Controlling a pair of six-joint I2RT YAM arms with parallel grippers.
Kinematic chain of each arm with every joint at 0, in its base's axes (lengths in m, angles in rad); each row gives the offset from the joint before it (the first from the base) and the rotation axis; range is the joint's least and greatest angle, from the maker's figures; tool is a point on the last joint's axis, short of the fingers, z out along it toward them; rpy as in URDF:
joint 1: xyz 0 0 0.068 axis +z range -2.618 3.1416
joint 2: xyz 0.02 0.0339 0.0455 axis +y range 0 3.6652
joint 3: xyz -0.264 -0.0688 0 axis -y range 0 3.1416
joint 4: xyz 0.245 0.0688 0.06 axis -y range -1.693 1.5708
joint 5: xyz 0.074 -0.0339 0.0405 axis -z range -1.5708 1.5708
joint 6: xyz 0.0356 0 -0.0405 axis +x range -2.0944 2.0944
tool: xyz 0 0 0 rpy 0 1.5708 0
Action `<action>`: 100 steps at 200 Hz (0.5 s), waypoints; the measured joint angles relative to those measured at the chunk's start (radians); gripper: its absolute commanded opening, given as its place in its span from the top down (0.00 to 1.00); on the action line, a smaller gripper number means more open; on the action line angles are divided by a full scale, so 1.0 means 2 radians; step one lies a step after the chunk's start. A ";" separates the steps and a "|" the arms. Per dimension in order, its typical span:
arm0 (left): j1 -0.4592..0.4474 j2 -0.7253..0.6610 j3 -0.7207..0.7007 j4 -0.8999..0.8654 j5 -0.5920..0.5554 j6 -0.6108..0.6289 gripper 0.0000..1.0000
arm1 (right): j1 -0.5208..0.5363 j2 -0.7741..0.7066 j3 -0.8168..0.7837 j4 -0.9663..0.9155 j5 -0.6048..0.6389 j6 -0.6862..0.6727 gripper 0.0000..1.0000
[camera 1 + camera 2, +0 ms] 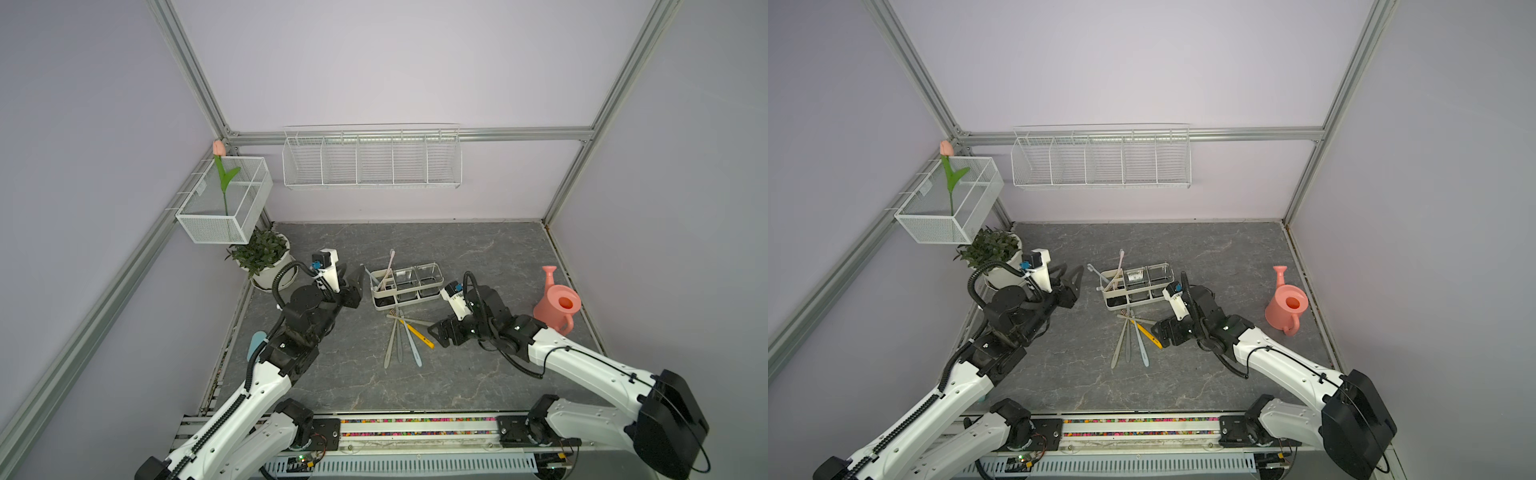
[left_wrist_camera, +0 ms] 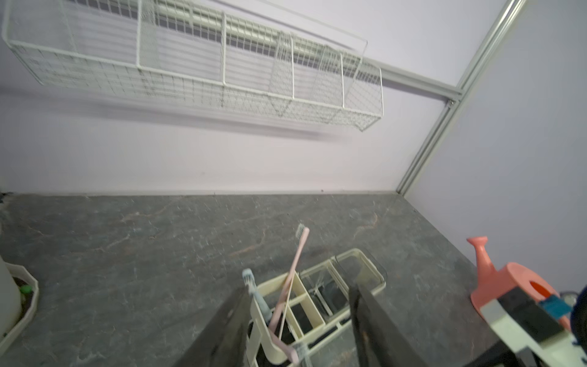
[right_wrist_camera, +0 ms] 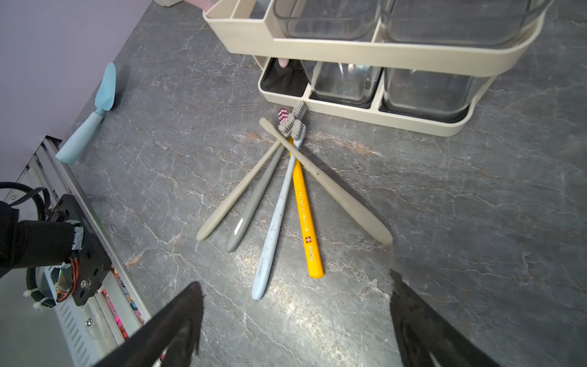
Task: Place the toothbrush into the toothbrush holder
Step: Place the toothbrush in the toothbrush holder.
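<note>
The cream toothbrush holder [image 1: 407, 286] [image 1: 1138, 286] stands mid-table. A pink toothbrush [image 2: 295, 270] and a light blue one [image 2: 257, 295] lean in its divided end bin, and its two clear cups [image 3: 349, 82] are empty. Several toothbrushes [image 1: 403, 336] lie fanned on the table just in front of it: yellow [image 3: 306, 216], light blue [image 3: 276, 219], grey [image 3: 254, 197] and two beige. My right gripper [image 1: 436, 334] [image 3: 295, 281] hovers open by their handle ends, holding nothing. My left gripper [image 1: 352, 274] [image 2: 298, 289] is open and empty, just left of the holder.
A pink watering can [image 1: 557, 305] stands at the right. A potted plant [image 1: 264, 257] sits back left under a white mesh box [image 1: 224, 199] with a tulip. A wire wall basket [image 1: 372, 160] hangs on the back wall. A blue trowel [image 3: 92, 124] lies by the left edge.
</note>
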 measured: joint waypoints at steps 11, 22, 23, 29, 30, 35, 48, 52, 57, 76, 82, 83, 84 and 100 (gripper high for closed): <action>0.000 -0.002 -0.019 -0.003 0.006 -0.003 0.45 | 0.004 0.001 0.000 0.001 0.004 0.000 0.07; 0.000 -0.002 -0.028 -0.009 0.007 -0.003 0.45 | 0.007 0.006 0.000 0.003 0.007 0.000 0.07; 0.000 -0.002 -0.028 -0.010 0.007 -0.002 0.45 | 0.007 0.007 0.001 0.003 0.007 0.000 0.07; 0.000 -0.002 -0.031 -0.013 0.007 -0.002 0.45 | 0.008 0.013 0.002 0.002 0.009 0.000 0.07; 0.000 -0.002 -0.031 -0.014 0.007 -0.002 0.45 | 0.008 0.013 0.002 0.002 0.010 0.000 0.07; 0.000 -0.002 -0.032 -0.016 0.007 -0.002 0.45 | 0.010 0.019 0.003 0.002 0.012 0.000 0.06; 0.000 -0.005 -0.040 -0.009 0.007 -0.002 0.45 | 0.018 0.036 0.009 0.001 0.019 0.001 0.06; 0.000 -0.006 -0.046 -0.004 0.007 -0.002 0.45 | 0.021 0.040 0.010 0.001 0.020 0.001 0.07; 0.000 -0.008 -0.053 0.003 0.007 -0.002 0.45 | 0.026 0.045 0.012 0.000 0.023 0.001 0.07; 0.000 -0.010 -0.083 0.015 0.006 -0.003 0.45 | 0.047 0.057 0.016 0.001 0.038 0.004 0.06; 0.000 -0.010 -0.089 0.014 0.006 -0.003 0.45 | 0.052 0.059 0.016 0.002 0.044 0.006 0.06; 0.000 -0.010 -0.090 0.014 0.006 -0.003 0.45 | 0.053 0.059 0.016 0.002 0.044 0.006 0.05; 0.000 -0.010 -0.091 0.014 0.006 -0.003 0.45 | 0.054 0.059 0.016 0.002 0.045 0.007 0.05; 0.000 -0.010 -0.093 0.014 0.004 -0.003 0.45 | 0.062 0.064 0.015 0.009 0.054 0.017 0.02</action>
